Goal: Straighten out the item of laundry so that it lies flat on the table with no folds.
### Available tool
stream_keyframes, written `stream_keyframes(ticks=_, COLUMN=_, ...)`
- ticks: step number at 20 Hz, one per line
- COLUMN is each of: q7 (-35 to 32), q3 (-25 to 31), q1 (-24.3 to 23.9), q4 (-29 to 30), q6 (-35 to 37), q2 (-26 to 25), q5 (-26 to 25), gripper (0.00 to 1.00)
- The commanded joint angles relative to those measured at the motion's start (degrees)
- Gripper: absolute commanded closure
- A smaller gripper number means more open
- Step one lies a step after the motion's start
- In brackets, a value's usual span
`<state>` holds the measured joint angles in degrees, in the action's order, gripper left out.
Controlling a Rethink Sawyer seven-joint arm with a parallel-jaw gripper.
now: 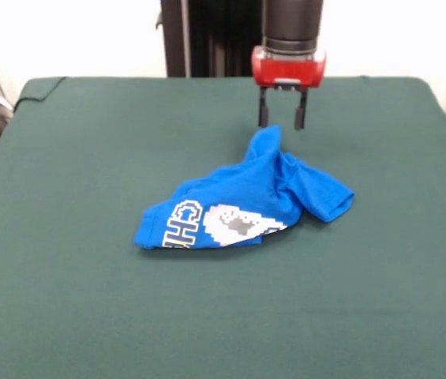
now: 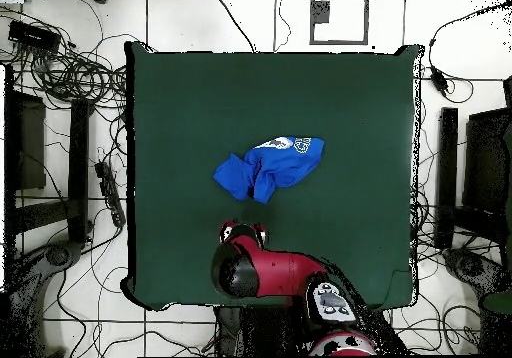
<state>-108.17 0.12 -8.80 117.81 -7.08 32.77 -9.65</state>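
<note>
Front view: the T-shirt [image 1: 242,201] lies crumpled near the middle of the table [image 1: 65,300], slightly to the right of centre. Its white-and-grey graphic and white outlined letters face up at the near left end; a sleeve bunches out to the right, and one fold rises to a peak at the far side. The gripper [image 1: 282,120] hangs just beyond that peak — fingers apart, nothing between them, and a strip of green shows between the right tip and the cloth.

Overhead view: the fingertips show at the end of the arm [image 2: 285,272] here, apart and just short of the shirt. The shirt [image 2: 270,167] sits close to the table's centre, well clear of every edge, with the printed end toward the right and far side of this picture.

Surface and room: the green cover [image 2: 180,104] is smooth. Around it — a tiled floor [image 2: 190,19] with tangled cables [image 2: 60,69] on the left.
</note>
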Motion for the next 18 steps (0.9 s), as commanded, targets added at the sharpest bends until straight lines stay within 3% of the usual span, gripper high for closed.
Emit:
stream_keyframes(ticks=1, q7=-11.03, q3=4.82, q1=3.32, q4=-6.71, q6=-5.25, q2=-2.15, q5=4.31, gripper=0.00)
stream_keyframes(ticks=10, q7=-9.94, q3=5.79, q1=3.43, q4=-8.21, q6=-0.89, q2=0.69, q5=5.91, gripper=0.00)
stream_keyframes(ticks=18, q7=-9.18, q3=3.49, q1=4.22, q4=-9.86, q6=-3.48, q2=0.76, q5=4.79, gripper=0.00)
